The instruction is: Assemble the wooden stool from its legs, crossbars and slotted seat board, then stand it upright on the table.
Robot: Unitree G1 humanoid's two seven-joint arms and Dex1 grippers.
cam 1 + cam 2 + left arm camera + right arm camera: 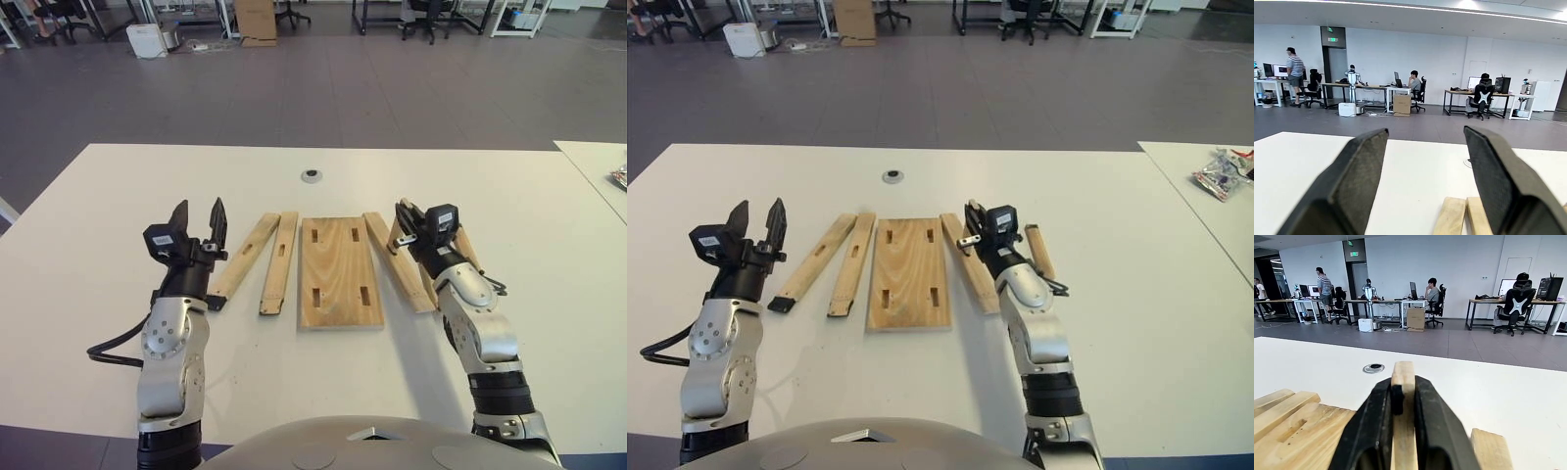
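Slotted seat board (pixel 340 269) lies flat at the centre of the table (pixel 98 215), with loose legs (pixel 280 260) alongside. Right gripper (pixel 404 217): jaws closed on a narrow wooden bar (pixel 1403 377), just right of the board. Left gripper (pixel 199 209): jaws wide apart, empty.

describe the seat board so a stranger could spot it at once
On the white table, find the row of wooden parts laid side by side. The seat board lies flat in its middle: the only wide panel, with four slots, flanked by narrow sticks.
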